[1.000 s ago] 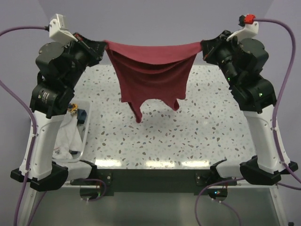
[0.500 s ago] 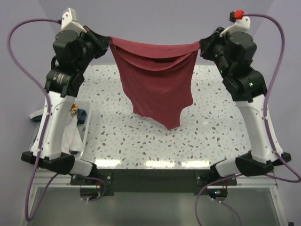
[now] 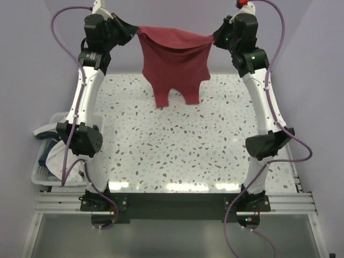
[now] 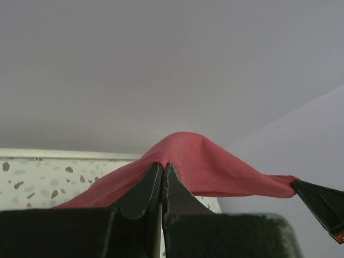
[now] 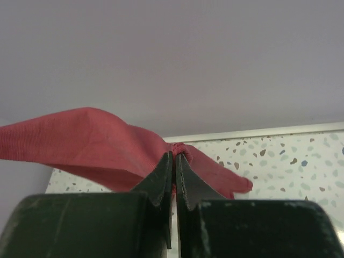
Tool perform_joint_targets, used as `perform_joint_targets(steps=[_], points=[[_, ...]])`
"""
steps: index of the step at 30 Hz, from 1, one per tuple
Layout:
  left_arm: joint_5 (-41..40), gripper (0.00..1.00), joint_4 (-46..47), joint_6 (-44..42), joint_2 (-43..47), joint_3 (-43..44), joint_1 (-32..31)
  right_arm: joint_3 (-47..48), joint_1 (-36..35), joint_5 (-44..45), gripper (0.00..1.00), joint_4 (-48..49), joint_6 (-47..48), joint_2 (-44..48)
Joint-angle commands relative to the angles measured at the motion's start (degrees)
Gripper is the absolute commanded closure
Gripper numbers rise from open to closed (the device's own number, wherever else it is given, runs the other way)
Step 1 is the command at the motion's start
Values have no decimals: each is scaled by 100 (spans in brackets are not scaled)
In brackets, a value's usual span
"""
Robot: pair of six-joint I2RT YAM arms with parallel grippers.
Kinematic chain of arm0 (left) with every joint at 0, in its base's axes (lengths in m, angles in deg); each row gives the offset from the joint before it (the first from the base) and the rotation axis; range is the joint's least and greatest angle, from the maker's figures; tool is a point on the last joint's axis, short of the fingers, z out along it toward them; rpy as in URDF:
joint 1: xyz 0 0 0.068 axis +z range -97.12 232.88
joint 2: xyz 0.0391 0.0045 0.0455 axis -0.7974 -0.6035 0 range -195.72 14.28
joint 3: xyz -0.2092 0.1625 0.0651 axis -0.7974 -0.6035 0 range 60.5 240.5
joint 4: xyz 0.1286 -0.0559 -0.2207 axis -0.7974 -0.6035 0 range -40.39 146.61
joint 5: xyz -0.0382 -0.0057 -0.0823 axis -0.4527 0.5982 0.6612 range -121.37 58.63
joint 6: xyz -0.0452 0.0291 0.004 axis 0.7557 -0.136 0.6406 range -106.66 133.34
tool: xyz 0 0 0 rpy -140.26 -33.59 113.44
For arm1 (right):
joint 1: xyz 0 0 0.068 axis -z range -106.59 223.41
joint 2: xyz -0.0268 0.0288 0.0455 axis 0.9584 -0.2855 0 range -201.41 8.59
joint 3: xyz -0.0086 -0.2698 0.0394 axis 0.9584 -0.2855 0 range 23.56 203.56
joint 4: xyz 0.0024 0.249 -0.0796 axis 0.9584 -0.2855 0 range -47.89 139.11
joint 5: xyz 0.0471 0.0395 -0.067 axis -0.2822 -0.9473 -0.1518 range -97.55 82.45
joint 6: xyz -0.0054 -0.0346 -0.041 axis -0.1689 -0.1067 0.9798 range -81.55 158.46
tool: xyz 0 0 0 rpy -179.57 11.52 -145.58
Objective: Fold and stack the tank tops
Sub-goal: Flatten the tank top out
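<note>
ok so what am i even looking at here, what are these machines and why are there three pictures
These are two robot arms bolted at the near edge of a speckled white table. The wide picture comes from a fixed camera above and behind them. The other two come from a small camera on each wrist, so you see that arm's own black fingers up close. The left gripper and the right gripper are each shut on a corner of a plain dark red cloth tank top, which hangs stretched between them above the table's far side. At the left sits a pale plastic bin holding white cloth.
</note>
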Motion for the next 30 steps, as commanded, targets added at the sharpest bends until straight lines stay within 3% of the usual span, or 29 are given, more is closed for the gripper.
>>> perform_joint_targets(steps=[1,6,10,12,13,15,18,19,22,23,26,30], points=[[450,100,1026,56,1265,-797,203,-369,56,-89,100,636,-64,1121],[617,100,1606,3,2367,-3068,221,-2979,65,95,100,962,-291,2411],[784,100,2036,117,3323,-5700,212,-5331,65,-131,100,998,-564,3090],[854,100,2090,135,3580,-6610,212,-6134,65,-282,100,980,-801,3328],[898,100,2090,170,3799,-7493,212,-6956,65,-413,100,1032,-863,3564],[1056,100,2458,266,4141,-8803,168,-7717,65,-554,100,1024,-1030,3794],[969,86,2494,249,4547,-9872,-7,-8931,65,-730,77,1085,-1188,4137],[977,68,2460,240,4765,-10354,-43,-9281,65,-748,60,1086,-1180,4173],[969,42,2187,161,5205,-10770,-60,-9539,65,-757,37,875,-1110,4366],[908,39,1882,135,5329,-10780,-52,-9575,65,-748,34,831,-1101,4479],[600,36,1477,12,5576,-10448,-52,-9531,56,-564,31,603,-1101,4875],[293,39,1317,-199,5156,-9719,-60,-9470,12,-300,34,760,-1022,4877]])
